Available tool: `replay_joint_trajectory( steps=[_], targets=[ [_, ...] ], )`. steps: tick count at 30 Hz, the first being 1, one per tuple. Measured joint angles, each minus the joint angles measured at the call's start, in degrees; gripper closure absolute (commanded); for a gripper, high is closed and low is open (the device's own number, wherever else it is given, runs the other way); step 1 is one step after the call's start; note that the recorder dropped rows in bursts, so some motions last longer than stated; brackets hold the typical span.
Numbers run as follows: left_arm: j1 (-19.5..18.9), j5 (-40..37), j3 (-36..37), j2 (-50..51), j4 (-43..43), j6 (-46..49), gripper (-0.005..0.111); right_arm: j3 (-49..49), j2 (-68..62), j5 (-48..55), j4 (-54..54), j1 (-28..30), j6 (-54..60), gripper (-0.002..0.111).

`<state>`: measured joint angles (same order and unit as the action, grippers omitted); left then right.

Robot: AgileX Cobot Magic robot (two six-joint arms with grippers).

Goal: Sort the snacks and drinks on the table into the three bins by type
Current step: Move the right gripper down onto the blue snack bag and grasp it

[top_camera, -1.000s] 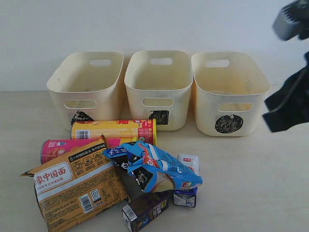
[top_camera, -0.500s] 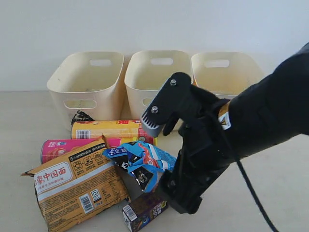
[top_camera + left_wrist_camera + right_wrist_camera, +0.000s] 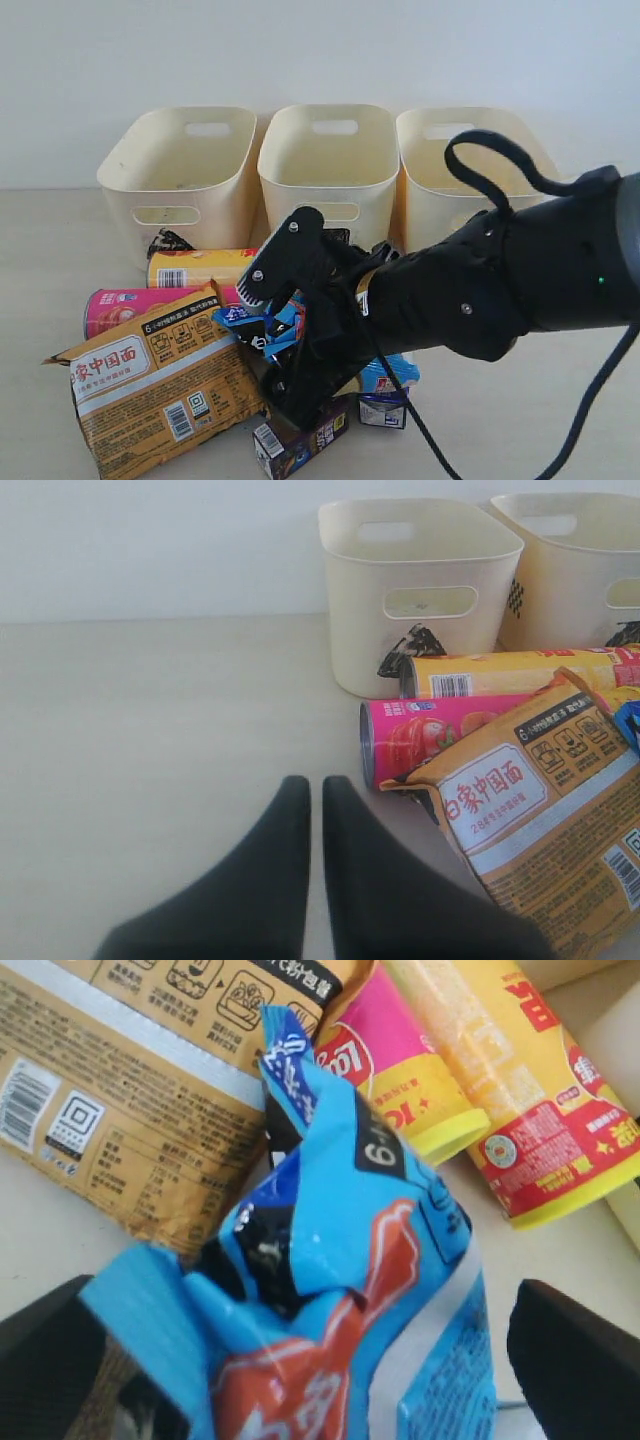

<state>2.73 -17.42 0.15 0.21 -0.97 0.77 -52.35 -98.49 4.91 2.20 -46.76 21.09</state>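
At the 9 o'clock side of the bench (image 3: 45, 250) the pale surface lies bare out to the view's edge, leaving wide room for an arm. The left tool (image 3: 315, 786) hangs over that bare stretch in its wrist view. Its two dark fingers are closed together with only a thin slit between them, and nothing is held.

Three cream bins stand in a row at 12 o'clock of the heap, rims close together. The left bin (image 3: 175, 170) has a black scribble (image 3: 168, 243) low on its front wall. Next come the middle bin (image 3: 325, 160) and the right bin (image 3: 430, 215), which is partly behind the right arm (image 3: 500, 290).

Just in front of the left bin the yellow tube (image 3: 195, 267) lies on its side, and the pink tube (image 3: 125, 305) lies along its 6 o'clock side. The orange-brown packet (image 3: 150, 385) overlaps the pink tube, and its near corner reaches almost to the bottom edge of the view.

At 3 o'clock of that packet the blue packet (image 3: 250, 322) rests crumpled on the heap. The right tool (image 3: 300, 1295) is spread wide with one finger on each side of it; whether the pads press it cannot be told.

The purple carton (image 3: 300, 445) lies under the arm at 6 o'clock, cut by the frame. The white and blue carton (image 3: 385, 408) stands just beside it at 3 o'clock. Farther toward 3 o'clock the bench is open.
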Motion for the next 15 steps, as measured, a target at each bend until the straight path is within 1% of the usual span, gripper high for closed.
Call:
replay_joint_trajectory(
  steps=[3,12,14,15],
  targets=[
    [0.0,0.0,0.0,0.0,0.0,0.0,0.103,0.0,-2.9,-3.9,0.0,0.0,1.7,0.006],
    [0.0,0.0,0.0,0.0,0.0,0.0,0.103,-0.1,-5.9,-6.5,0.0,2.9,2.7,0.053],
    [0.0,0.0,0.0,0.0,0.0,0.0,0.103,-0.1,-6.1,-6.7,0.0,3.0,2.9,0.070],
    [0.0,0.0,0.0,0.0,0.0,0.0,0.103,-0.1,-6.3,-7.0,0.0,3.0,2.9,0.081]
  ],
)
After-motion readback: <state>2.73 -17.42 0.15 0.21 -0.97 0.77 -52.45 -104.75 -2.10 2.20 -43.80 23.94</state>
